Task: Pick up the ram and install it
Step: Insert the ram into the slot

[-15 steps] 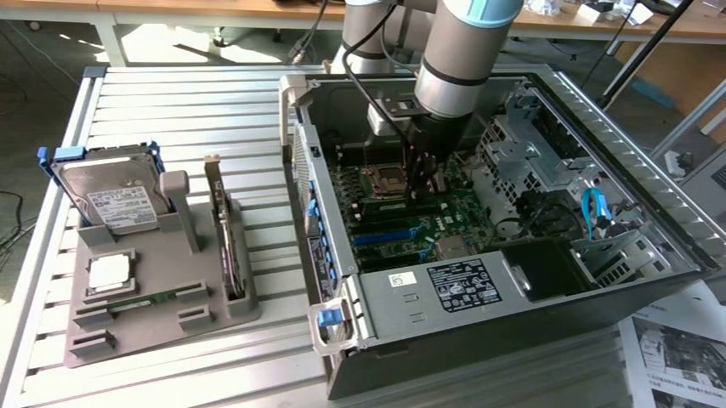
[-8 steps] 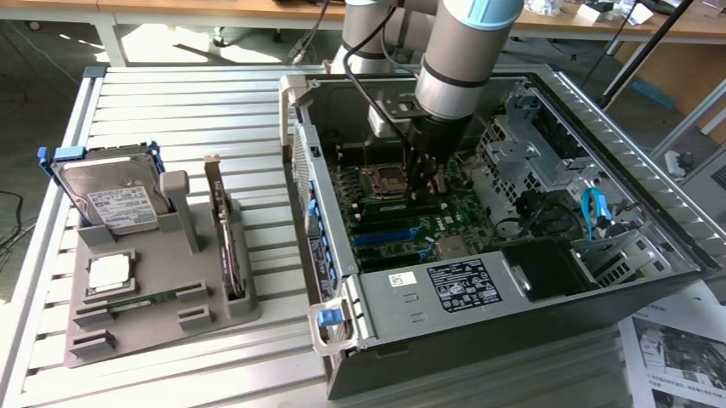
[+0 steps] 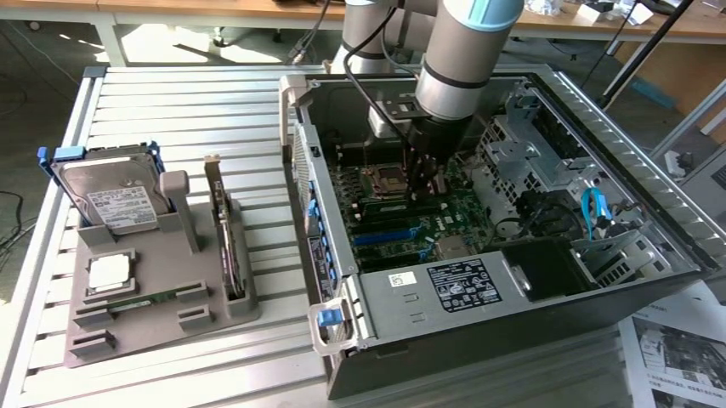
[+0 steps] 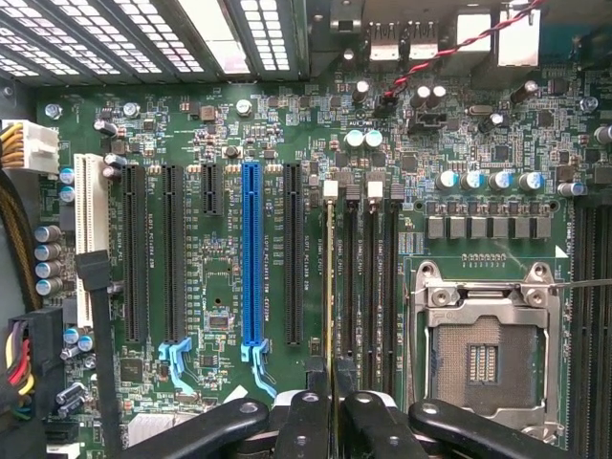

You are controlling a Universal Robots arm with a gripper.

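Observation:
My gripper (image 3: 426,191) reaches down into the open computer case (image 3: 635,255), just over the motherboard (image 3: 454,225). In the wrist view the ram (image 4: 332,287) shows edge-on as a thin green-gold strip. It stands on edge along the memory slot nearest the long black expansion slots. Both black fingers (image 4: 306,426) close tightly on its near end, so the gripper (image 4: 337,416) is shut on it. The empty processor socket (image 4: 483,359) lies beside the memory slots. Whether the stick is fully seated cannot be told.
A grey holder (image 3: 148,327) on the slatted table beside the case carries a hard drive (image 3: 114,200), a square silver chip (image 3: 110,272), an upright dark card (image 3: 227,246) and another thin green stick (image 3: 142,299). Drive cages (image 3: 528,153) and cables crowd the case's right side.

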